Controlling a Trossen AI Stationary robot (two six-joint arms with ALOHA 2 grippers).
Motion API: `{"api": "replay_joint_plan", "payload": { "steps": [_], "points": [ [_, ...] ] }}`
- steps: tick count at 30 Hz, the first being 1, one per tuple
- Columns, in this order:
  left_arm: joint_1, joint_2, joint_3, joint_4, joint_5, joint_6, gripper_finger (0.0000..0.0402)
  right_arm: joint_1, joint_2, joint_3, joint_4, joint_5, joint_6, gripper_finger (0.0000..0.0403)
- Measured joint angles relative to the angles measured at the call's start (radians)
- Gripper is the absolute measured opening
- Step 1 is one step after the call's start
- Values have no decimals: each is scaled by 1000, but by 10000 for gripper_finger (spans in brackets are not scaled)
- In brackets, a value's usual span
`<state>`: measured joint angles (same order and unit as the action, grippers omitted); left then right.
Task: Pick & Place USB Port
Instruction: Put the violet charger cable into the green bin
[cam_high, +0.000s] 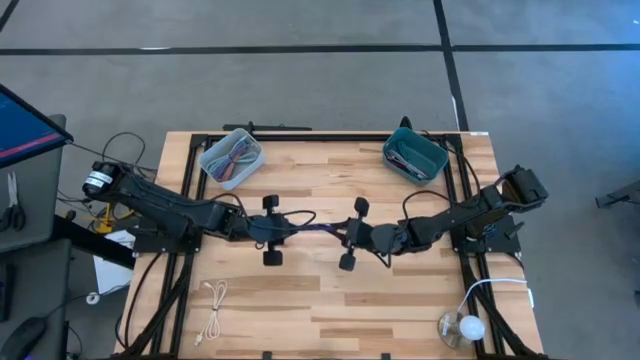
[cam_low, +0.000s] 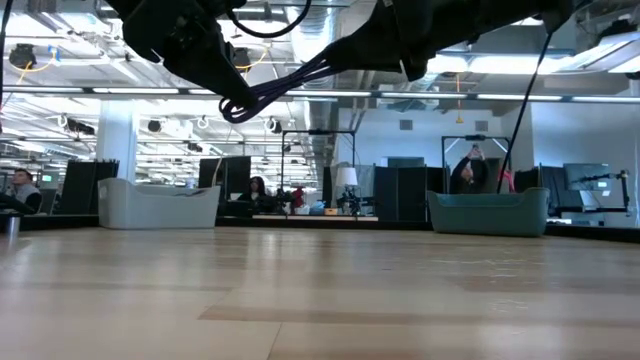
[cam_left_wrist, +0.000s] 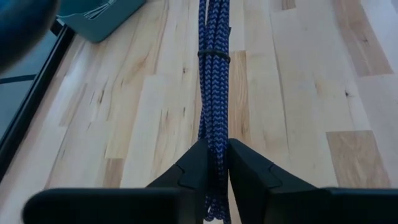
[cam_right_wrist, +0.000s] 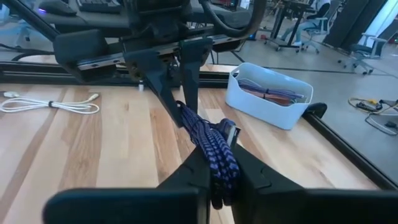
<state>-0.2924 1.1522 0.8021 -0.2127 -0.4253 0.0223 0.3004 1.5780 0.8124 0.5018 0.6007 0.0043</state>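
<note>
While both grippers, left (cam_left_wrist: 214, 180) and right (cam_right_wrist: 217, 177), pinch the cable (cam_high: 310, 228) (held mid-air), an early release could drop it.

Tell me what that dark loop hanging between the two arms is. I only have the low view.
Observer: It is a blue braided cable, bundled with a dark tie and held above the table.
Operator: Say which gripper has it.
Observer: Both. The left gripper is closed on one part of the bundle and the right gripper on another.
Operator: Report what is inside the white bin.
Observer: The white bin holds coiled cables, with purple and orange ones among them.
</note>
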Motion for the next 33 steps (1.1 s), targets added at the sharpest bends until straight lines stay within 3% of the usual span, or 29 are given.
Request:
{"api": "replay_joint_plan", "payload": {
  "steps": [14, 28, 33],
  "points": [
    [0, 0, 1, 0, -50, 0, 80, 0, -62, 0, -59, 35, -15, 14],
    [0, 1, 1, -22, -53, 0, 84, 0, -202, 0, -311, 187, 10, 14],
    [0, 1, 1, -57, -53, -4, 100, -10, -261, 0, -487, 265, 82, 14]
  ]
}}
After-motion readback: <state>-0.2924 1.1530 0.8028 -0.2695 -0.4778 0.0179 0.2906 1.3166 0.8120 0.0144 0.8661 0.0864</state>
